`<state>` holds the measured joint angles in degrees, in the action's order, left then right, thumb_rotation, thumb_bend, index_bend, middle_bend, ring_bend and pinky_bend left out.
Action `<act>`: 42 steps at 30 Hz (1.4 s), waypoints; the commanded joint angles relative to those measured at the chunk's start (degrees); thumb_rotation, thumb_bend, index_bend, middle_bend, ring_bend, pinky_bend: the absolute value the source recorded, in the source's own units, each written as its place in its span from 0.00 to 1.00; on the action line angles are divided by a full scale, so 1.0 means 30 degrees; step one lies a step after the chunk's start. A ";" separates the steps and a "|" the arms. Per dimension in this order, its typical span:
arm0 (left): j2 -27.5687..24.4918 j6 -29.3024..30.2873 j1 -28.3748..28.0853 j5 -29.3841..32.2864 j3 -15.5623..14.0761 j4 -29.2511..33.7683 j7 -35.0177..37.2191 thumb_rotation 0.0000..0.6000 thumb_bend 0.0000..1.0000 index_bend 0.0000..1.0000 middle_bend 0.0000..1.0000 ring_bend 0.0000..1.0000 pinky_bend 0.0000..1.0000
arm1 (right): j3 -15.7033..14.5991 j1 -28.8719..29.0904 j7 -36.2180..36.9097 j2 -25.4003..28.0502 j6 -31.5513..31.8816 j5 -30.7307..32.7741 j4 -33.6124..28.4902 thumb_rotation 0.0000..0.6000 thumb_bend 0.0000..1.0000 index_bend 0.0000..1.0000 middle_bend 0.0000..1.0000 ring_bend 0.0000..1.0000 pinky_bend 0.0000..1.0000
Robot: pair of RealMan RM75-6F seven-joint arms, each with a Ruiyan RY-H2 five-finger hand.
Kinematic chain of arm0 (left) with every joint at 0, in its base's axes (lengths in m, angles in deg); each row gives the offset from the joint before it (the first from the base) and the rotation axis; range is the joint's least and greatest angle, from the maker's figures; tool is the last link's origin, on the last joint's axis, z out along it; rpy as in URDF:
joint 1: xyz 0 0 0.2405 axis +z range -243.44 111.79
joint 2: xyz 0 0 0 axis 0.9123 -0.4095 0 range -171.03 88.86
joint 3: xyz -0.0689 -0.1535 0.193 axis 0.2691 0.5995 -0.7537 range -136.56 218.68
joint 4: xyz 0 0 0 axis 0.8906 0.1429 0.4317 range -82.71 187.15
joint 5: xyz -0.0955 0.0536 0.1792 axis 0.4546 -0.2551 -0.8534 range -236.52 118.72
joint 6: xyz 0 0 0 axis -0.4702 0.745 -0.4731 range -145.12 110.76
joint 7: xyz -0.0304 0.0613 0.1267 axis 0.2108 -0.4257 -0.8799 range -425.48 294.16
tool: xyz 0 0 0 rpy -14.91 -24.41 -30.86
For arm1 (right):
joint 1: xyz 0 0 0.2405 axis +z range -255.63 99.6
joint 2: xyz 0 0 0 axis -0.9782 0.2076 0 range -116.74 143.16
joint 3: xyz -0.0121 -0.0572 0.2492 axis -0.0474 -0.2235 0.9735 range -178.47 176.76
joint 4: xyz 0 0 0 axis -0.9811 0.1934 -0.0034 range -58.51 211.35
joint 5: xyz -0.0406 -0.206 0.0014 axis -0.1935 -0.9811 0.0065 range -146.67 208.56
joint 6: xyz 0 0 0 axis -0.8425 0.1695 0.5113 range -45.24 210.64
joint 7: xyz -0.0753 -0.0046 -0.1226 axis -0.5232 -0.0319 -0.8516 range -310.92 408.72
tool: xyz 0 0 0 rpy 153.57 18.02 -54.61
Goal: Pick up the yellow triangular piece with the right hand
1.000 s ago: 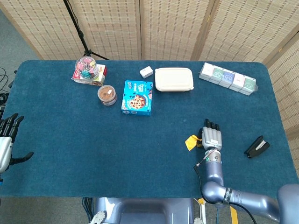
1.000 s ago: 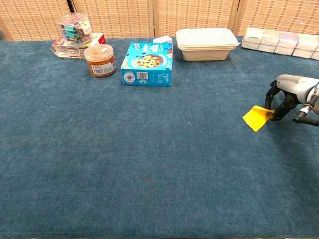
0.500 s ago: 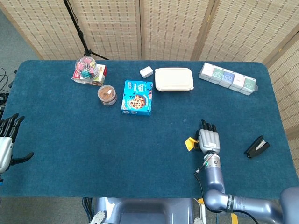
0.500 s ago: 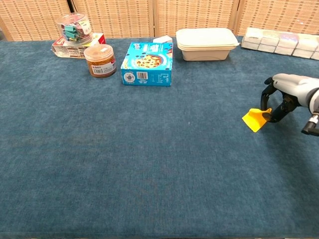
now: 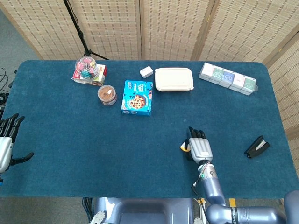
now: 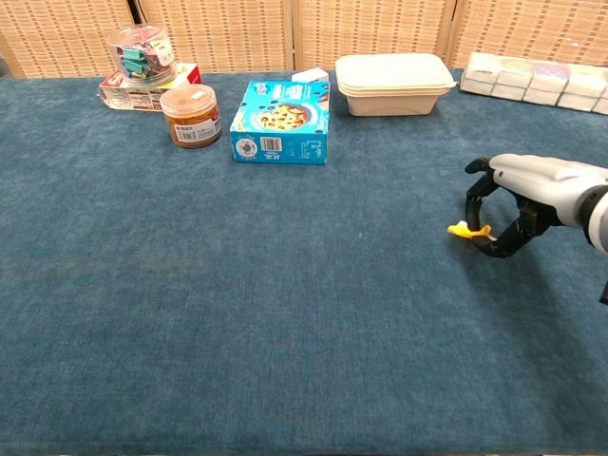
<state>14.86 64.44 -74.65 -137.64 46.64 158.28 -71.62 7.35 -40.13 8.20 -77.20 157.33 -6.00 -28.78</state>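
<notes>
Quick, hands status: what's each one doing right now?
Left hand: open, holding nothing, at the table's left edge.
Right hand: closed on the yellow triangular piece, pinched at the fingertips.

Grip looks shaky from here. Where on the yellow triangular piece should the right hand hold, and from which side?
The yellow triangular piece is thin, with only its left edge showing past the right hand. Probably pinch across its flat faces, thumb below and fingers above, coming from its right as now.
</notes>
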 commanded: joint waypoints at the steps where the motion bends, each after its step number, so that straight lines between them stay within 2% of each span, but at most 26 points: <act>1: -0.0005 0.0004 0.0005 -0.0015 -0.0008 -0.0003 0.0008 1.00 0.00 0.00 0.00 0.00 0.00 | -0.0288 -0.0117 0.0024 0.0305 0.0001 -0.0664 -0.0792 1.00 0.58 0.61 0.00 0.00 0.00; 11: -0.0024 -0.0010 0.0004 -0.0013 -0.0010 0.0004 0.0053 1.00 0.00 0.00 0.00 0.00 0.00 | -0.0941 -0.0086 0.0299 0.0903 -0.0830 -0.2621 -0.1737 1.00 0.58 0.61 0.00 0.00 0.00; 18: -0.0026 -0.0073 -0.0032 0.0062 0.0017 -0.0007 0.0059 1.00 0.00 0.00 0.00 0.00 0.00 | -0.1345 -0.0023 0.1326 0.1219 -0.1820 -0.4975 -0.0894 1.00 0.58 0.61 0.00 0.00 0.00; 26: -0.0042 -0.0073 -0.0025 0.0042 0.0000 0.0004 0.0087 1.00 0.00 0.00 0.00 0.00 0.00 | -0.1249 -0.0124 0.2728 0.1947 -0.2371 -0.6862 0.0184 1.00 0.58 0.61 0.00 0.00 0.00; 33: -0.0013 -0.0089 -0.0038 -0.0005 -0.0035 0.0033 -0.0015 1.00 0.00 0.00 0.00 0.00 0.00 | -0.1013 -0.0932 0.3917 0.1906 -0.0038 -1.0376 0.2038 1.00 0.58 0.62 0.00 0.00 0.00; 36: 0.0013 -0.0087 -0.0042 -0.0065 -0.0070 0.0058 -0.0105 1.00 0.00 0.00 0.00 0.00 0.00 | -0.0556 -0.1365 0.4675 0.1842 0.1461 -1.1854 0.2878 1.00 0.58 0.62 0.00 0.00 0.00; 42: 0.0104 -0.0068 -0.0031 -0.0149 -0.0148 0.0061 -0.0329 1.00 0.00 0.00 0.00 0.00 0.00 | 0.0220 -0.1993 0.5577 0.2253 0.2885 -1.2926 0.4007 1.00 0.58 0.60 0.00 0.00 0.00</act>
<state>15.14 64.25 -74.74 -138.06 46.23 158.46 -72.55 7.20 -45.42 24.23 -70.92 165.22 -44.03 -17.70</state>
